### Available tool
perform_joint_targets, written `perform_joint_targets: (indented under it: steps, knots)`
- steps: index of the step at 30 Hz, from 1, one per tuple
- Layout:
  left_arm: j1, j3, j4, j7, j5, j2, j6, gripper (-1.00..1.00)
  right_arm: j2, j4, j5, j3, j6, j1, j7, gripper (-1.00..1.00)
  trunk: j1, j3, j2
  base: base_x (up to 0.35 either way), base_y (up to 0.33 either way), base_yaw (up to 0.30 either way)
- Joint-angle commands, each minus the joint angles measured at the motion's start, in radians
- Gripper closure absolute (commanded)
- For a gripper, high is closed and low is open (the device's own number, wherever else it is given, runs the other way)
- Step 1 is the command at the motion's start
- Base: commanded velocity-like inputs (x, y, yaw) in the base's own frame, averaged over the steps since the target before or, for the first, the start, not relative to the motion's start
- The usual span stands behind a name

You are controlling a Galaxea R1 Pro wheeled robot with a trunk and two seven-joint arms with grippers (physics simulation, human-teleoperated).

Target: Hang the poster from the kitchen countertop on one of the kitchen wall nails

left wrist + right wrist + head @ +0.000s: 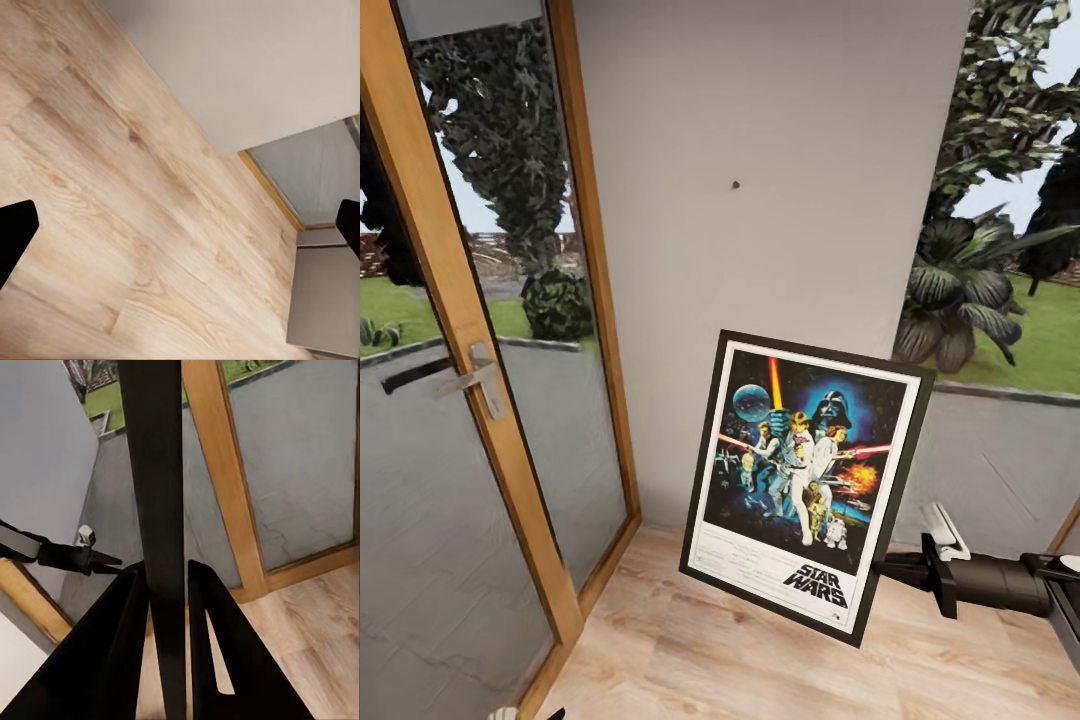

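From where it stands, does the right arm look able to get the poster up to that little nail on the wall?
Probably yes: the right tool grips the poster by its edge, and bare wall lies between it and the nail above.

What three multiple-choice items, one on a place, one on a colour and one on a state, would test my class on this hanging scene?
1. Where is the nail relative to the poster?
A. Higher on the grey wall
B. Below it
C. On the door frame

2. What colour is the poster's frame?
A. White
B. Black
C. Gold

3. What is the right gripper doing?
A. Hanging open
B. Clamping the poster's edge
C. Holding the door handle

Answers:
1 A, the dark speck sits above the poster's top edge in the head view.
2 B, a black frame surrounds the white inner border.
3 B, the right wrist view shows both fingers pressed against the thin dark edge.
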Motion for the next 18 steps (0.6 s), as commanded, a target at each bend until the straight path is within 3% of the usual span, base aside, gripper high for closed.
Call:
perform_joint_targets:
  steps: [1, 5, 10, 18]
  knots:
    - [-0.001, 0.004, 0.002, -0.002, -0.005, 0.000, -0.006, -1.00, 0.000, 0.000, -0.001, 0.000, 0.014, 0.000, 0.006, 1.00, 0.001, 0.000, -0.001, 0.205, 0.295, -0.005]
    - [-0.001, 0.003, 0.002, -0.002, -0.005, 0.000, -0.006, -1.00, 0.000, 0.000, -0.001, 0.000, 0.014, 0.000, 0.006, 1.00, 0.001, 0.000, -0.001, 0.201, 0.302, -0.017]
    - [-0.001, 0.003, 0.002, -0.002, -0.006, 0.000, -0.006, -1.00, -0.001, 0.000, -0.001, 0.000, 0.014, 0.000, 0.006, 1.00, 0.001, 0.000, -0.001, 0.174, 0.263, -0.223]
    - [-0.001, 0.005, 0.002, -0.003, -0.005, 0.000, -0.006, -1.00, -0.001, 0.000, -0.001, 0.000, 0.015, 0.000, 0.006, 1.00, 0.001, 0.001, -0.001, 0.031, 0.044, -0.292]
